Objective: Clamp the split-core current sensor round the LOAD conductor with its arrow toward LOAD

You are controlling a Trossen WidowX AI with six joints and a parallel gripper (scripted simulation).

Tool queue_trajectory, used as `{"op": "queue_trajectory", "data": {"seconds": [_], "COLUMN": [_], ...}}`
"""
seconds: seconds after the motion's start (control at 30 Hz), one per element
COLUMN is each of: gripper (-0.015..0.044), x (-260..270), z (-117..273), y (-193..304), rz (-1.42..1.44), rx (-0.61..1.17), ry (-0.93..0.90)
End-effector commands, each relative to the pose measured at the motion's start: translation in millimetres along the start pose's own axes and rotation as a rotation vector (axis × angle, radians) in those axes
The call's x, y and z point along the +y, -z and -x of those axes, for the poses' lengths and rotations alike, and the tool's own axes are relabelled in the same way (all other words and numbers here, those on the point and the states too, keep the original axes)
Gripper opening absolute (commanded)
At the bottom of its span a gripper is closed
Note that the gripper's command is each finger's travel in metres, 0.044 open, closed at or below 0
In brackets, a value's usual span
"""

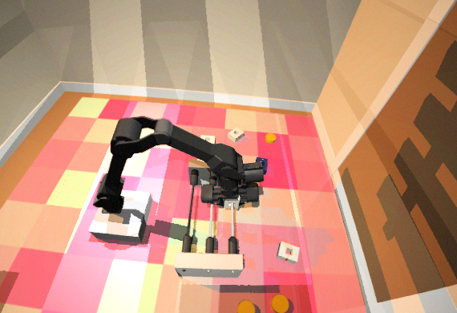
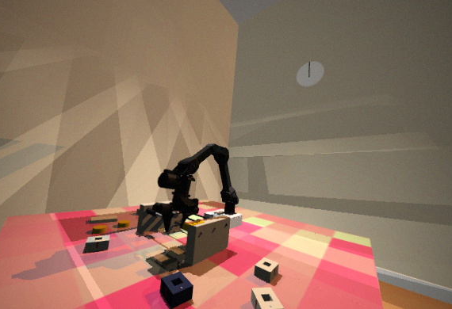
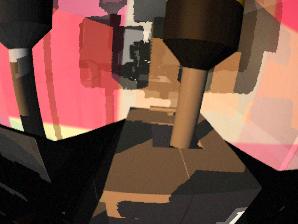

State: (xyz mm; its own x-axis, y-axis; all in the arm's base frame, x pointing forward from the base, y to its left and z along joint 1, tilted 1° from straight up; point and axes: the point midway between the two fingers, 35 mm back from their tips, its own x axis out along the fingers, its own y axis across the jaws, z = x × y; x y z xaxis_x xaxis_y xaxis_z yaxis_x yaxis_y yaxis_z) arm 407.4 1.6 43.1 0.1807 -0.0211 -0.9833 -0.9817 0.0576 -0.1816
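Note:
The current sensor point(image 1: 232, 204) point(image 3: 145, 172) is a pale block, brownish in the wrist view. It sits around the rightmost conductor point(image 1: 232, 222) point(image 3: 190, 107) of the top view. Its halves look together, with a thin seam on top. My gripper point(image 1: 231, 198) point(image 2: 175, 224) point(image 3: 164, 129) is shut on the sensor, one finger on each side. The other two conductors, one silvery point(image 1: 212, 220) and one dark point(image 1: 192, 209), run beside it. A yellow band point(image 3: 240, 2) tops the dark sleeve above the sensor. I cannot read the LOAD marker or see the arrow; the latch is hidden.
The conductors run between two upright end blocks, one point(image 1: 208, 262) point(image 2: 149, 223) and the other point(image 2: 210, 239) point(image 1: 197, 164). A navy block point(image 1: 262, 165) point(image 2: 180, 295), pale blocks point(image 1: 289, 252) point(image 1: 236, 134) point(image 2: 266, 273) and orange discs point(image 1: 270, 138) point(image 1: 280, 303) stand around. A white box point(image 1: 116, 230) is under the arm's base.

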Motion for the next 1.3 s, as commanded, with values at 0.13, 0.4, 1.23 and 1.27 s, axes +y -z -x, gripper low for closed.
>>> {"op": "queue_trajectory", "data": {"seconds": [0.13,0.4,1.23,1.27], "gripper": [0.0000,0.0000,0.0262,0.0262], "x": [-4.0,-4.0,-2.7,-2.7], "z": [0.4,0.4,-0.6,-0.6], "y": [-0.1,-0.1,-0.1,-0.1], "rz": [0.001,0.001,0.000,0.000], "rx": [-0.001,-0.001,0.000,0.000], "ry": [0.006,0.006,0.004,0.004]}}
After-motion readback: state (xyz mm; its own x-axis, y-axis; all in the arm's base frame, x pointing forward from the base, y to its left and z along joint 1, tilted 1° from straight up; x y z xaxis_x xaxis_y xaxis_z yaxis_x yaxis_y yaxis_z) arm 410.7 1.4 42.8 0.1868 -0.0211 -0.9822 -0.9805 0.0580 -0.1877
